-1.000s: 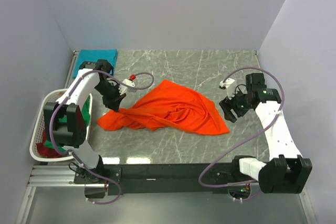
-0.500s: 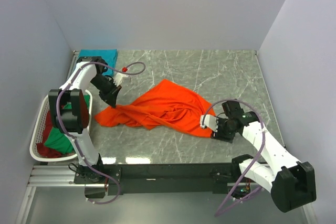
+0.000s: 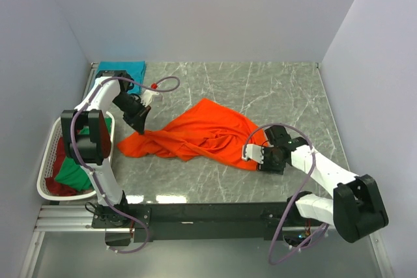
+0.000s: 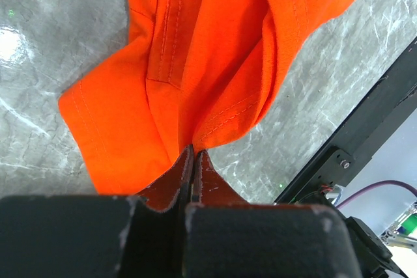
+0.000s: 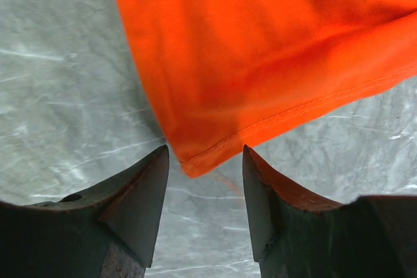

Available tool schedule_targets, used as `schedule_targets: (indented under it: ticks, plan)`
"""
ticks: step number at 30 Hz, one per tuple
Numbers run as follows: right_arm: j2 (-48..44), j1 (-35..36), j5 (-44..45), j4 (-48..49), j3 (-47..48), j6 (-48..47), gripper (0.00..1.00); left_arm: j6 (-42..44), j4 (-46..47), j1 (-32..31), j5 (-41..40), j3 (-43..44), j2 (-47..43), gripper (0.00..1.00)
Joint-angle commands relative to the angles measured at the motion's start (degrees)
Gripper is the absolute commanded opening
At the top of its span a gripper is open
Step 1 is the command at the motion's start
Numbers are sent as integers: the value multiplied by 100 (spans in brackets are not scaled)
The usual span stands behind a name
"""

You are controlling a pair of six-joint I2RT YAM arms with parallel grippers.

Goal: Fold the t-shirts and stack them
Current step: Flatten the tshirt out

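— While the left arm (image 3: 98,101) reaches out from beside the basket, what have its jaws got?

— They are pressed together on a gathered fold at the left edge of the orange t-shirt (image 3: 208,136). In the left wrist view the cloth bunches into the slit between the two tips. A stitched hem and a sleeve spread away from them.

— And the shirt itself?

— Rumpled and unfolded, it lies across the middle of the grey marbled worktop (image 3: 280,89). It is wider on its right side and narrows towards the left, where it is held.

— What about the right arm (image 3: 322,170)?

— It is bent low over the near right of the worktop, with its jaws at the shirt's near right corner. They stand apart, and the right wrist view shows the hemmed corner lying between the two tips. Whether either tip touches the cloth I cannot tell.

— Any other shirts?

— A teal t-shirt (image 3: 121,69) lies folded flat at the far left corner of the worktop, well apart from the orange one. A green t-shirt (image 3: 73,174) and a dark red t-shirt (image 3: 60,190) are heaped in the white slatted laundry basket (image 3: 47,161). The basket stands at the worktop's left edge, just beside the left arm.
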Motion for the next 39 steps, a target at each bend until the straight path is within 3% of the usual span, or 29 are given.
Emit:
schedule_targets:
  ticks: [1,5,6,7,8,12,16,22,27,30,35,39]
  plan:
    - [91,62,193,338,-30,-19,56,-81,11,-10,163,204,-25,1]
    - [380,89,430,593,-144,-81,46,-160,38,-10,294,239,-61,1]
    - [450,89,561,672,-144,-20,31,-186,12,-10,329,317,-69,0]
    - [486,89,614,742,-57,68,6,-282,3,-10,356,379,-78,1]
    - [530,72,649,830,39,225,0,-344,-15,-10,443,466,-87,1]
    - [513,-253,501,560,1048,805,0,-660,-147,271,620,1404,-34,1]
    - [635,-613,377,356,2750,1228,0,-1283,-33,385,567,2513,106,1]
    - [1233,-1220,491,400,5170,1922,0,-2523,1196,447,-126,3798,-165,0]
    - [1550,-1431,981,741,6848,2572,0,-3384,3082,474,-987,3668,-929,0]
    - [1427,-1432,1281,1101,7263,2784,0,-3604,4120,473,-1497,3404,-1527,0]
    - [979,-1432,1756,1621,7625,2890,0,-3676,5239,474,-2051,3043,-2546,0]
    - [409,-1423,2108,2462,7416,2706,0,-3588,5908,482,-1982,2402,-3399,0]
